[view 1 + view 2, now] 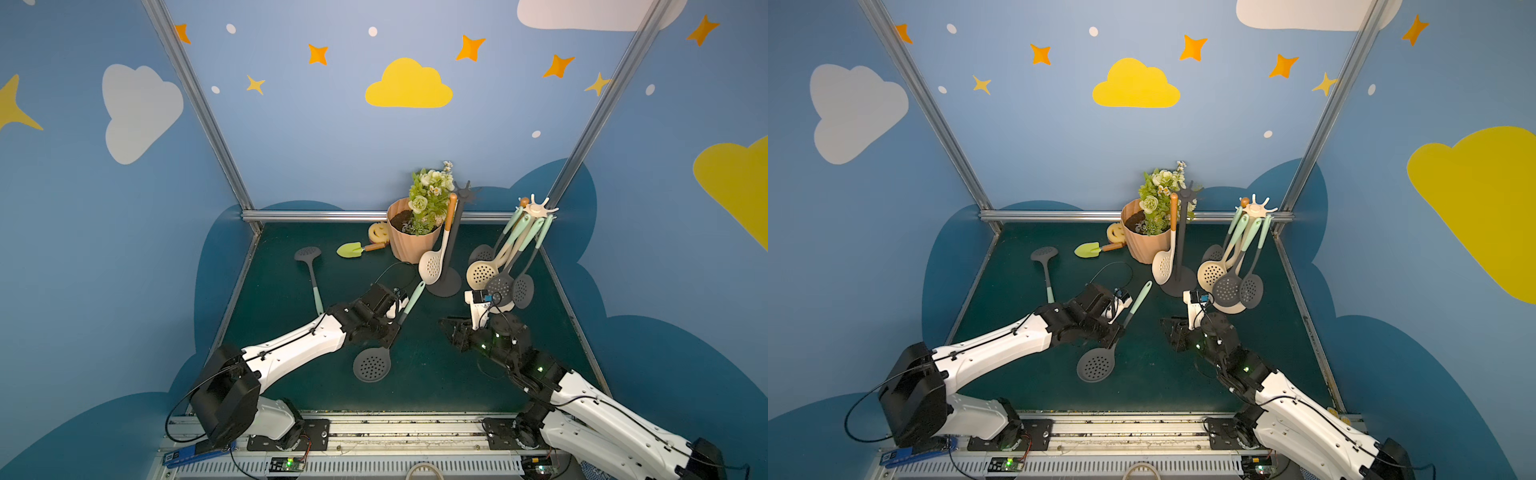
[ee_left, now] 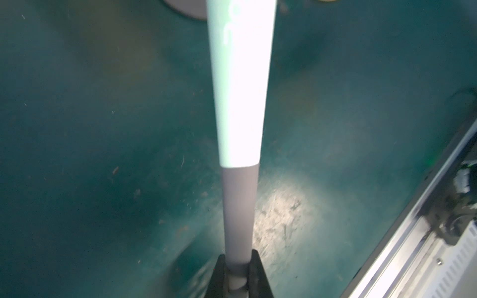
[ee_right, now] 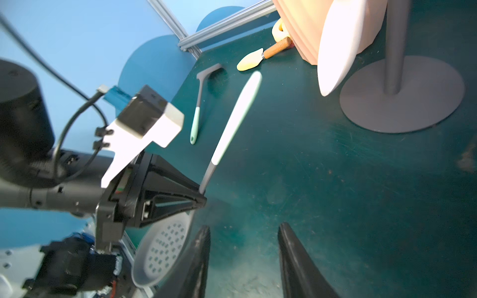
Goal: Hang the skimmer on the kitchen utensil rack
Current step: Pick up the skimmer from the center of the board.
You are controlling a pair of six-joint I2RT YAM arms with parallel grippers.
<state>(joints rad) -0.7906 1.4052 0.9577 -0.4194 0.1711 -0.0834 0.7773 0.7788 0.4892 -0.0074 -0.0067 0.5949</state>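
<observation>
The left claw (image 3: 202, 196) is closed tight on the grey neck of the skimmer (image 1: 409, 303), just below its mint handle. This skimmer sits near the middle of the table (image 1: 415, 395), handle pointing to 1 o'clock and perforated head toward 7 o'clock. The right claw (image 3: 245, 258) is at 4 o'clock, about half open, holding and touching nothing.

There are two racks. The dark rack (image 1: 446, 284) at 1 o'clock carries one cream skimmer (image 1: 432, 264). The cream rack (image 1: 536, 210) at 2 o'clock carries at least four. One more grey skimmer (image 1: 309, 270) lies flat at 10 o'clock.
</observation>
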